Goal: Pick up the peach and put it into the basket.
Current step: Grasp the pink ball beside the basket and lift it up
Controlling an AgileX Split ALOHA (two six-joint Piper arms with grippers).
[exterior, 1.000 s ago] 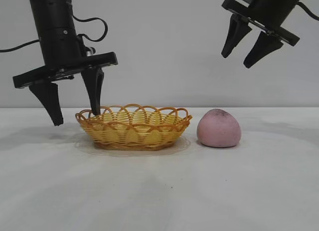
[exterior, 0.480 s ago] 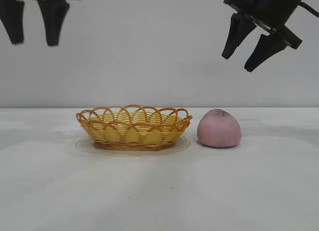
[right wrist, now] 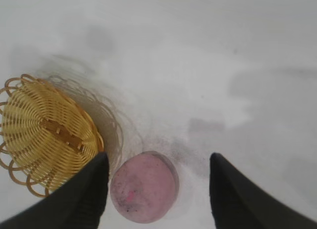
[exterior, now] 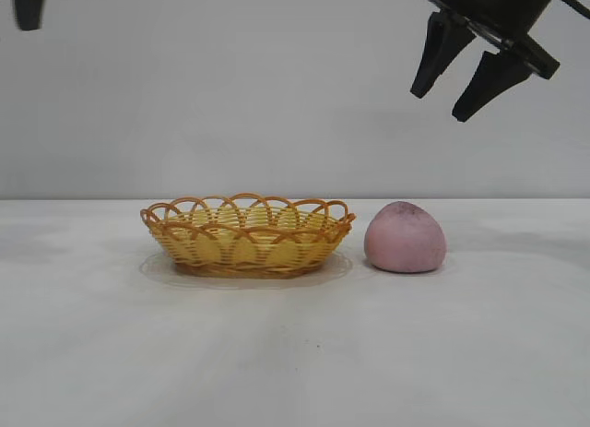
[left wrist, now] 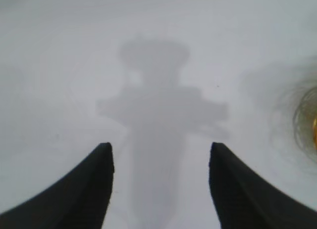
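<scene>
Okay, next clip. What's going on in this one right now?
Nothing is held yet. The peach sits on the white table just beside the basket, which is empty. The right gripper hangs open high above the peach, which shows between its fingers in the right wrist view. The left gripper is open too, raised to the upper left corner of the exterior view, over bare table.

You have open air above the peach point(exterior: 406, 238); your right tool point(exterior: 466, 81) hangs high over it, fingers spread. The basket point(exterior: 247, 235) crowds its left; bare worktop point(exterior: 516, 289) lies right.
</scene>
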